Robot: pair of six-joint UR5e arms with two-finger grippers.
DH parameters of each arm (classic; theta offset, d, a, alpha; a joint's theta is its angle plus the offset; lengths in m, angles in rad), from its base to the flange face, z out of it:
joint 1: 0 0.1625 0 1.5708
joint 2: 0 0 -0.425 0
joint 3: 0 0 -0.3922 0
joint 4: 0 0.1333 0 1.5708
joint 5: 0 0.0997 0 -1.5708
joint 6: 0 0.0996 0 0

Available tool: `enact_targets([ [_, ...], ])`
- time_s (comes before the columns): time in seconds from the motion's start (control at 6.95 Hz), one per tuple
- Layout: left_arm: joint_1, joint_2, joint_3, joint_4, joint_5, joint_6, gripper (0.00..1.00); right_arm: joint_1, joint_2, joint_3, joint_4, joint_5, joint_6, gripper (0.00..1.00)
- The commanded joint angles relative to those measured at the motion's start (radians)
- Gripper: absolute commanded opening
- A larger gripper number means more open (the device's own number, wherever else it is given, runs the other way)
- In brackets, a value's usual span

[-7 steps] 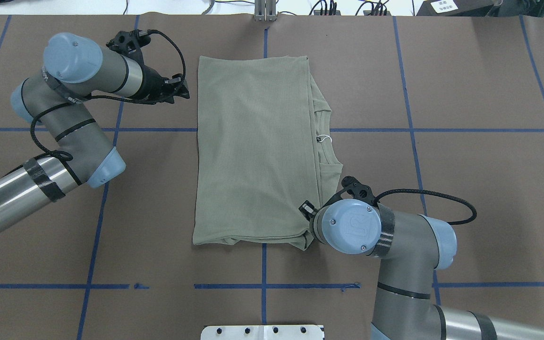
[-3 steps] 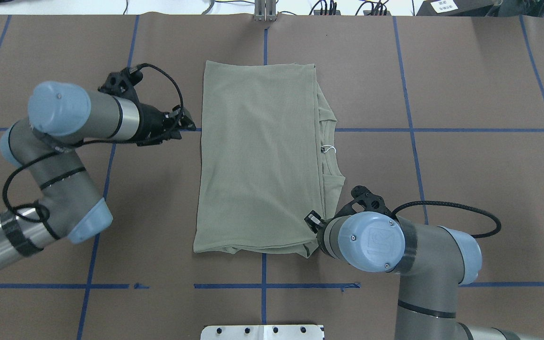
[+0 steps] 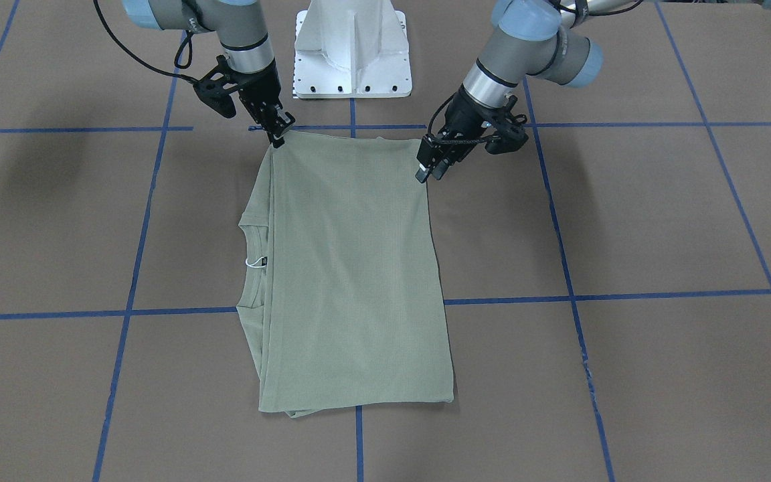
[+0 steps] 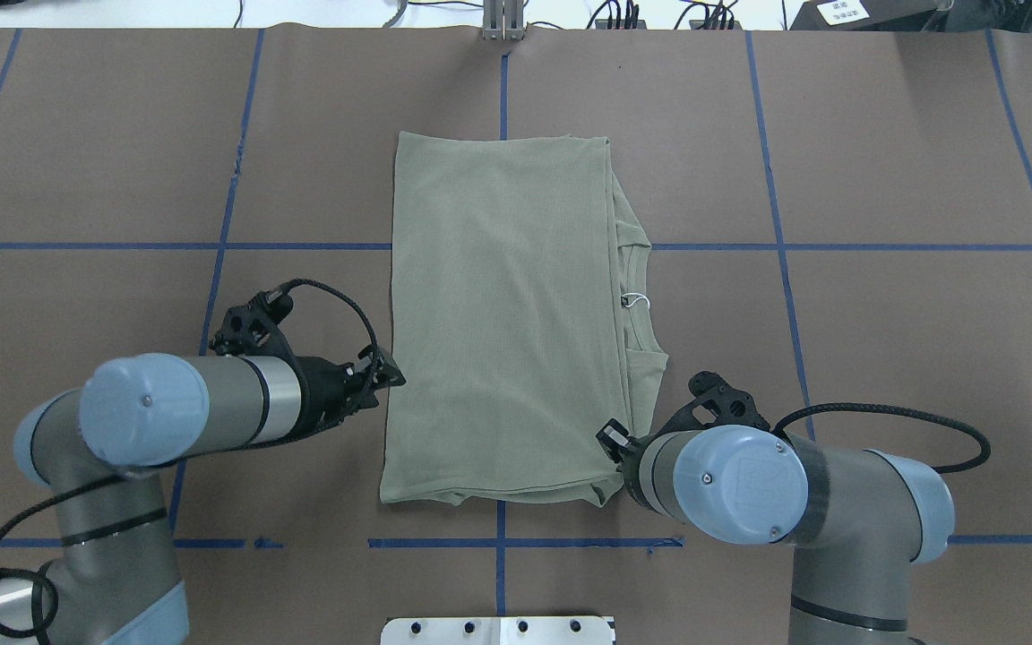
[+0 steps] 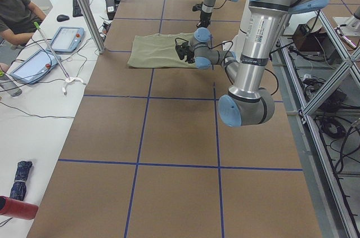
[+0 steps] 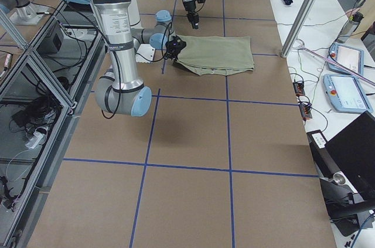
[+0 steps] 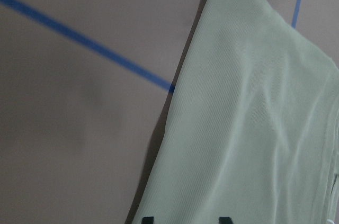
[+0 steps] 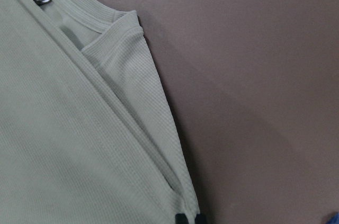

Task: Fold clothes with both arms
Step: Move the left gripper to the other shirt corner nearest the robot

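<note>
The sage-green shirt point(image 4: 498, 313) lies folded in a long rectangle at mid-table, its ribbed collar point(image 4: 637, 269) and white tag loop point(image 4: 634, 300) showing along its right side. My left gripper point(image 4: 393, 376) is at the shirt's left edge near the front corner. In the left wrist view its fingertips point(image 7: 147, 218) stand wide apart over the cloth point(image 7: 254, 118), so it is open. My right gripper point(image 4: 610, 439) sits on the shirt's near right corner. In the right wrist view the right gripper point(image 8: 189, 217) has its tips pinched together on the cloth edge point(image 8: 159, 144).
Blue tape lines point(image 4: 776, 246) grid the brown table cover. The white pedestal base point(image 3: 352, 53) stands just behind the shirt's near edge. A side table with tablets point(image 5: 64, 38), a seated person point(image 5: 17, 7) and a metal pole point(image 5: 84, 7) are beyond the far edge.
My left arm swept from the far end of the shirt's left edge back to its near end. The right arm drew back and rightward, and the shirt slid slightly with it.
</note>
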State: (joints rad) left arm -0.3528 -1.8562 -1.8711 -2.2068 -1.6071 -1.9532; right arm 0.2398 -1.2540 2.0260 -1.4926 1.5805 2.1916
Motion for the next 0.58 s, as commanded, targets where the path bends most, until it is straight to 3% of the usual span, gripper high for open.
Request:
enact_targets([
  [0.0, 0.135, 0.018, -0.020, 0.056, 0.087, -0.081, 0.51, -0.002, -0.001, 0.003, 0.000, 0.001, -0.001, 0.00],
  [0.43, 0.163, 0.019, -0.011, 0.084, 0.088, -0.081, 0.51, -0.002, 0.002, 0.003, 0.000, 0.004, -0.001, 0.00],
])
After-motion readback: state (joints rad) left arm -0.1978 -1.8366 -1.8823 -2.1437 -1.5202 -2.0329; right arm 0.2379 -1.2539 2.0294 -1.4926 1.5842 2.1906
